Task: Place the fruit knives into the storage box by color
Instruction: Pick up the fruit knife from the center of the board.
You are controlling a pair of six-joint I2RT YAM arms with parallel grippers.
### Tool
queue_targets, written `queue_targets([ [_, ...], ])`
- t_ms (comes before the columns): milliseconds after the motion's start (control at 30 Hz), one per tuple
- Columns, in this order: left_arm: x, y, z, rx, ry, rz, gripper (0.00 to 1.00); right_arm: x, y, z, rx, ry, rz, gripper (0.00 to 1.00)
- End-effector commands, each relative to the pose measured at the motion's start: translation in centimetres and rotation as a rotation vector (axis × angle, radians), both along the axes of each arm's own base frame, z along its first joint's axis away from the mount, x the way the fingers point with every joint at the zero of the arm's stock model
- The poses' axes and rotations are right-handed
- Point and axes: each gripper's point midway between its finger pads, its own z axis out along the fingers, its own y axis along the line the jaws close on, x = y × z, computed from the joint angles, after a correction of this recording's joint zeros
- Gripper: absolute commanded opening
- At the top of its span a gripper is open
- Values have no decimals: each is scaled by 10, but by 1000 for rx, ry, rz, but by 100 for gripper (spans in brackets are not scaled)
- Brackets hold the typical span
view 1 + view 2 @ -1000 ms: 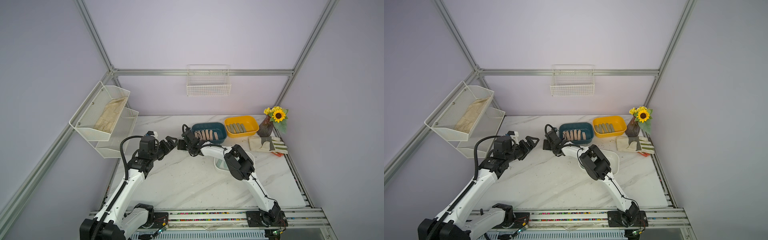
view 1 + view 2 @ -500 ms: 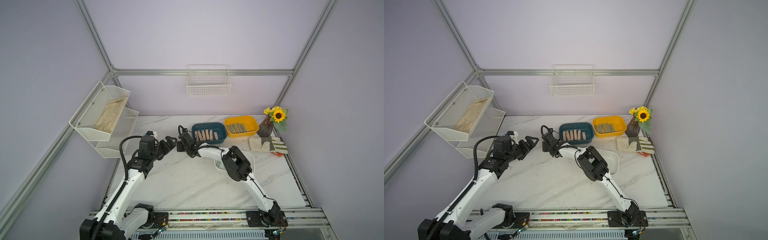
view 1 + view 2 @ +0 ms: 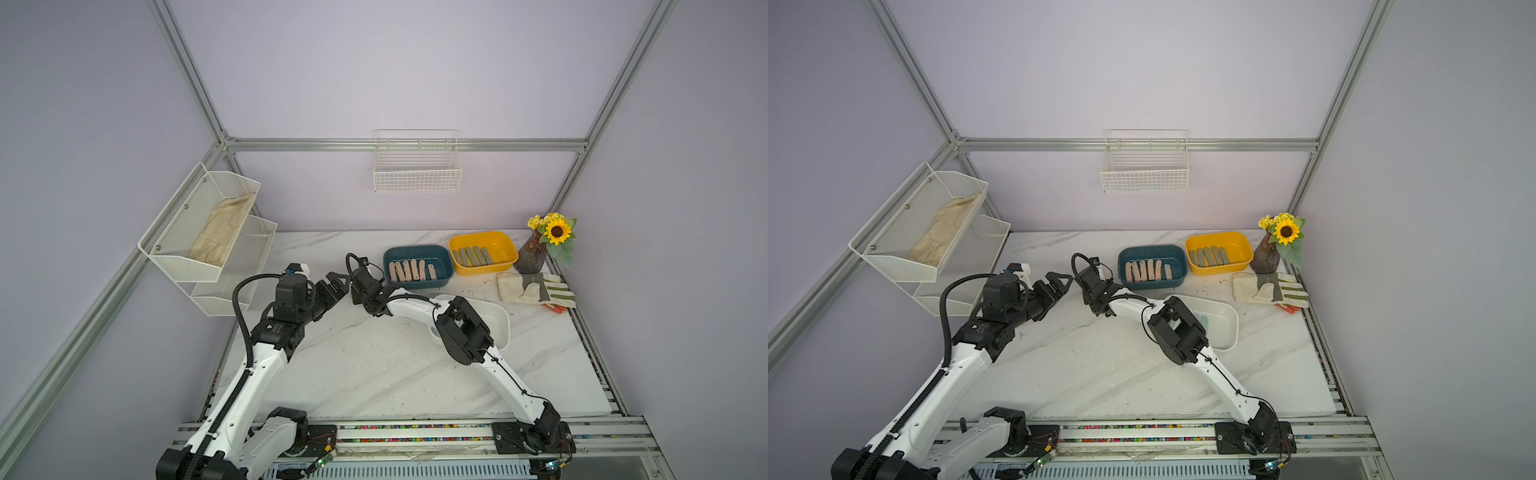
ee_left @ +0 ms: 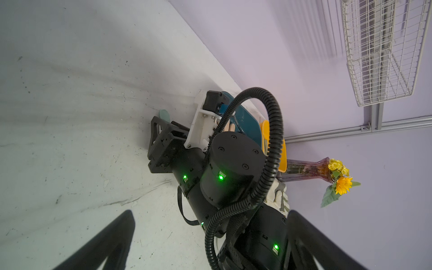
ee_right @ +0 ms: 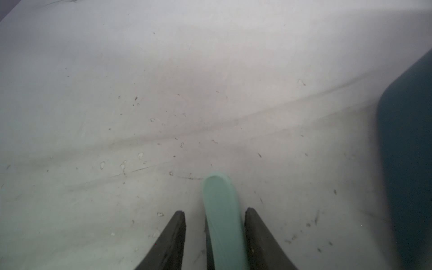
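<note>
The right hand points down at the table, straddling a mint knife that lies flat just left of the teal box. One finger sits against the knife's side, and a gap shows at the other. I read that as jaws set round the knife but not yet clamped on it. Coming at it across its narrow width suits a thin flat bar, since the pads can meet its two long edges.

The left hand hangs wide open and empty just beside the right one, probably waiting.

Sorting looks well along. Pink knives lie in a row in the teal box and olive ones in the yellow box. The white box sits nearer and to the right, with a bit of mint showing in it, so that is likely where this knife belongs.

Room is tight at the pick. The teal wall stands close on the right and the left hand close on the left, so straight up is the safe way out. The near middle of the table is open. The right arm's elbow hangs over the white box, so the arm must fold back to reach it. The glove and vase stand well off at far right.
</note>
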Motion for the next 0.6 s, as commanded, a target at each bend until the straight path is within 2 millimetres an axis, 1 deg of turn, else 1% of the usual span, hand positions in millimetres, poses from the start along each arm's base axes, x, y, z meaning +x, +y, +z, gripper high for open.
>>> queue_targets([
  [0, -1, 4, -9, 1, 2, 16, 100, -39, -37, -94, -247, 187, 25, 37],
  [67, -1, 4, -9, 0, 1, 15, 100, -39, -37, -94, -244, 187, 28, 31],
  [133, -1, 4, -9, -1, 2, 17, 100, -40, -35, -89, -226, 186, 36, 26],
  [200, -1, 4, -8, -1, 0, 18, 100, -42, -26, -79, -183, 186, 61, 23],
  [300, -1, 5, -8, -3, 0, 18, 100, -41, -12, -56, -111, 172, 97, 18],
  [433, -2, 4, -5, -5, -5, 13, 100, -42, 3, -18, -5, 154, 128, 18],
  [500, -2, 3, -3, -6, -8, 11, 100, -44, 6, 0, 46, 148, 133, 18],
  [567, -1, 3, -3, -8, -9, 9, 99, -46, 5, 14, 81, 144, 126, 18],
])
